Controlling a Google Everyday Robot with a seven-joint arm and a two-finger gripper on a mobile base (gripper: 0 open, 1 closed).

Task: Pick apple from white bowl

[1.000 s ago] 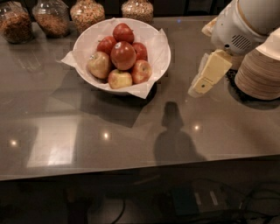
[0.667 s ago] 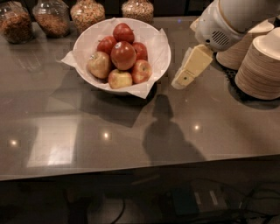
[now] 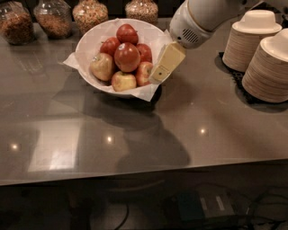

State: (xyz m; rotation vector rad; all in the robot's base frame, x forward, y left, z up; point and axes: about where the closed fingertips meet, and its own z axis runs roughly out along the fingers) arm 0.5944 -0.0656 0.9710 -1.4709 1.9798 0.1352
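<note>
The white bowl [image 3: 90,41], lined with white paper, sits at the back left of the counter and holds several apples. The apple [image 3: 127,56], large, round and deep red with a small white sticker near its stem, lies on top in the middle of the pile. Smaller red apples and yellow-green blushed apples lie around it. My gripper [image 3: 165,64] hangs from the white arm at the bowl's right rim, just right of the apples, its cream finger pointing down-left. It holds nothing that I can see.
Several glass jars [image 3: 91,12] of dry food stand behind the bowl. Two stacks of beige paper bowls [image 3: 266,67] stand on a black mat at the right. The grey counter's front edge [image 3: 144,173] runs across the bottom.
The arm and gripper have moved left from near the paper bowl stacks to the white bowl's right rim. The apples have not moved.
</note>
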